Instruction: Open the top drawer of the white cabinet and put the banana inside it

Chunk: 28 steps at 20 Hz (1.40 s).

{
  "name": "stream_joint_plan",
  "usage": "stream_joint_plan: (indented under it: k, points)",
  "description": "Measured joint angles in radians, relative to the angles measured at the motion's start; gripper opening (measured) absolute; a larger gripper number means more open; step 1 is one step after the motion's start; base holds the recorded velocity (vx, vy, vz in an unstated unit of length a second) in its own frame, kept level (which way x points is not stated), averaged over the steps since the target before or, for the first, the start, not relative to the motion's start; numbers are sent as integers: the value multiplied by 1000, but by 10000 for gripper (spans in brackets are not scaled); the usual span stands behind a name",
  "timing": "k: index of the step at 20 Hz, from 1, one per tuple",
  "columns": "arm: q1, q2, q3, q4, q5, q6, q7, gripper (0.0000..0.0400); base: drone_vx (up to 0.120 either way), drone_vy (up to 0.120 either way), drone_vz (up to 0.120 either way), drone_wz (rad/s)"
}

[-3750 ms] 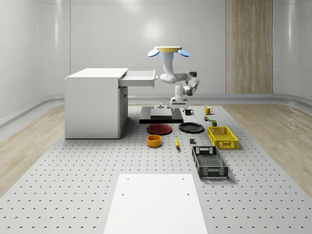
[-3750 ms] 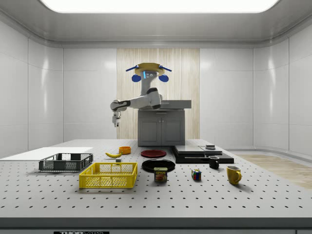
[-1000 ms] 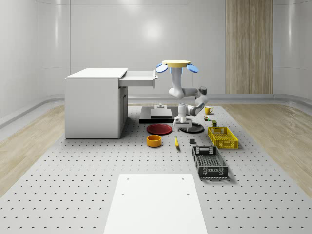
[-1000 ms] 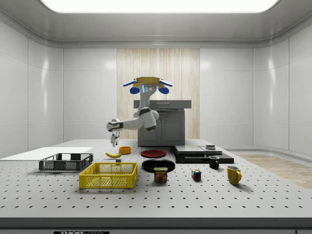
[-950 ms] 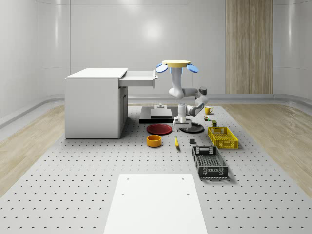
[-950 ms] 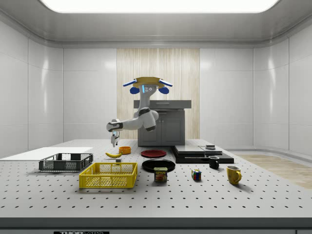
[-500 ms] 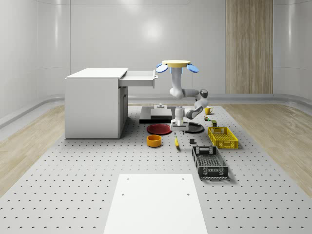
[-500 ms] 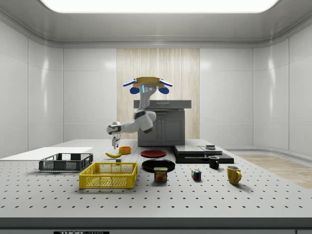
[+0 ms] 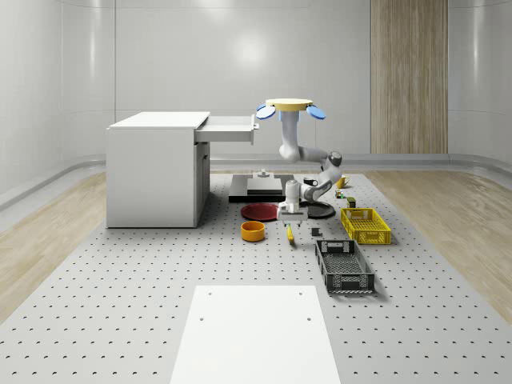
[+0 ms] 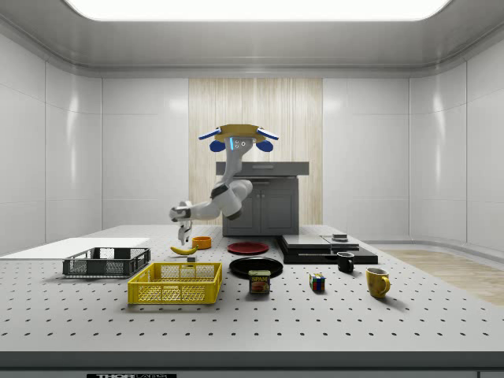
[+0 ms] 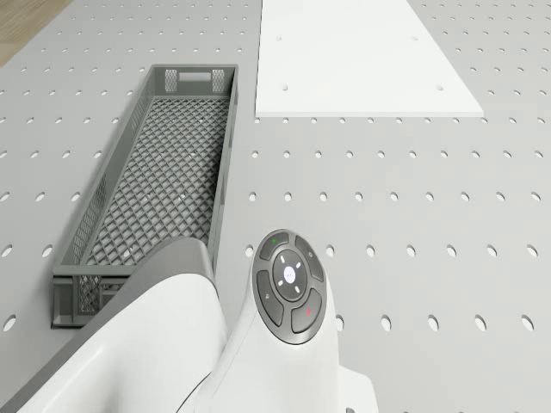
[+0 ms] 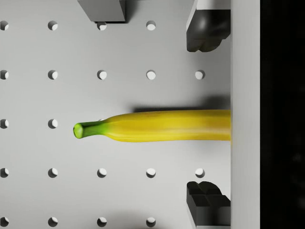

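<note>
The banana (image 12: 157, 126) lies flat on the perforated table, yellow with a green stem, also seen as the banana (image 9: 290, 234) and the banana (image 10: 184, 250). My gripper (image 12: 206, 117) points straight down just above it, open, one fingertip (image 12: 205, 28) on each side of the fruit and nothing held. The drone (image 9: 290, 104) hovers over the table beside the white cabinet (image 9: 156, 168), whose top drawer (image 9: 228, 128) stands pulled out. In the side view the gripper (image 10: 183, 236) hangs slightly above the banana.
Around the banana are an orange bowl (image 9: 253, 231), a red plate (image 9: 261, 211), a black plate (image 9: 316, 210), a yellow basket (image 9: 365, 225) and a grey crate (image 9: 344, 266). A small dark block (image 12: 102, 9) sits close by. A white sheet (image 9: 256, 332) lies nearer the front.
The drone shifted to the whole-scene view's right and sank a little, then held still. The arm has bent down, lowering the open gripper to just above the banana.
</note>
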Motion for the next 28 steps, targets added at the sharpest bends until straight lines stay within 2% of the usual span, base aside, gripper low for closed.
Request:
stream_joint_plan:
  k: [5, 13, 28]
  points:
    - [41, 34, 17, 40, 26, -2, -14, 400, 0, 0, 0, 0]
    - [71, 70, 63, 92, 77, 16, -16, 400, 0, 0, 0, 0]
    - [65, 106, 111, 141, 130, 37, 10, 400, 0, 0, 0, 0]
